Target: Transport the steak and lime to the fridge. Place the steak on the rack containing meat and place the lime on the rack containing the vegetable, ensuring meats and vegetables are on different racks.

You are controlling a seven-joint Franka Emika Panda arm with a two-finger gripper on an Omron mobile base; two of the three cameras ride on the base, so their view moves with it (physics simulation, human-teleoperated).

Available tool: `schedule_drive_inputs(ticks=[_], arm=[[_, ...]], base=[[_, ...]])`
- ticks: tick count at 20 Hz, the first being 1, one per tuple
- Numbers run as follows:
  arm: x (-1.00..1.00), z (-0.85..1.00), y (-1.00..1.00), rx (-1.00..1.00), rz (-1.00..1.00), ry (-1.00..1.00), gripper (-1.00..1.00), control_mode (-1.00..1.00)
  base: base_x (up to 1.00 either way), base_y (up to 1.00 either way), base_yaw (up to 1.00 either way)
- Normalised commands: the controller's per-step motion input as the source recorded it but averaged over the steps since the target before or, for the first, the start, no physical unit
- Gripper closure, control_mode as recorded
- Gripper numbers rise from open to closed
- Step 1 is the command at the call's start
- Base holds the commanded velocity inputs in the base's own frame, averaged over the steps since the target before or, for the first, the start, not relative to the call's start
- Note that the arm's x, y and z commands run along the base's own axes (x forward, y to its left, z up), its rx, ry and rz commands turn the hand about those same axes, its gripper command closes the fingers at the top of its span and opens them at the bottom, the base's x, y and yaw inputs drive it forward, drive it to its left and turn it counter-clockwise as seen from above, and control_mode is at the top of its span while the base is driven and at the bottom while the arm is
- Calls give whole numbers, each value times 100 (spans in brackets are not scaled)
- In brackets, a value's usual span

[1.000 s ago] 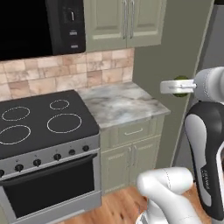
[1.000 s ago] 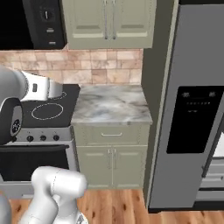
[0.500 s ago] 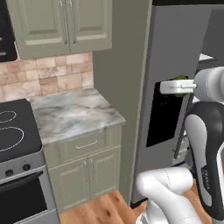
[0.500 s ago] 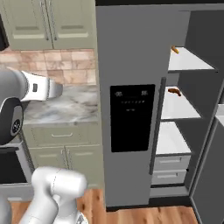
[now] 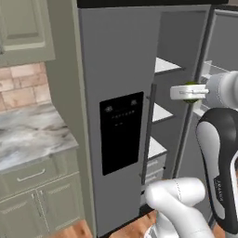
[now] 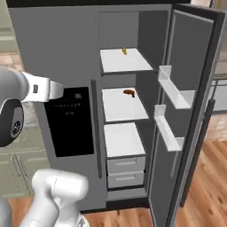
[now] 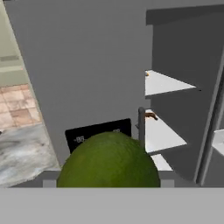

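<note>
The lime (image 7: 108, 161) sits between our gripper's (image 5: 189, 92) fingers, which are closed on it; in the left base view it shows as a green spot at the end of the white hand, held up in front of the open side of the fridge (image 5: 121, 83). We judge it light, firm and round with a slick skin, so it could roll or squirt out of a loose pinch; holding it across its widest part, as it looks to be held, seems the safest grip. Beyond the hand, the right door (image 6: 195, 102) stands wide open and three white shelves are bare to reach. The top shelf (image 6: 124, 61) carries a small yellowish-orange item (image 6: 124, 51), which we take for the vegetable. The middle shelf (image 6: 122, 106) holds a small reddish-brown piece (image 6: 129, 92), likely meat. So the lime belongs on the top shelf.
</note>
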Motion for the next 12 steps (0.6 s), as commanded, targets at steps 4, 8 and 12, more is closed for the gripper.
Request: schedule_drive_inputs(ticks=[4,8,12], arm=[[0,0,0,0,0,0,100,100],[0,0,0,0,0,0,100,100],[0,0,0,0,0,0,100,100]], base=[[70,-55,-16],[100,-19,-9],[100,0,-10]])
